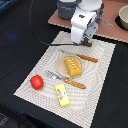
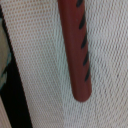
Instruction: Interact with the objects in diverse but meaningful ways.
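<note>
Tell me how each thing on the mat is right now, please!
tomato: sitting alone on the mat, untouched.
bread block: lying on the plate.
yellow packet: lying flat near the mat's edge.
sausage: lying flat on the mat, right under the wrist camera.
fork: lying beside the plate.
knife: lying behind the plate.
pincer: low over the mat; wide open.

This looks like a robot lab staged as a dining spot. Toy foods sit on a woven placemat (image 1: 95, 75) over a black-draped desk (image 1: 20, 35), with a cable (image 1: 34, 30) trailing across.
</note>
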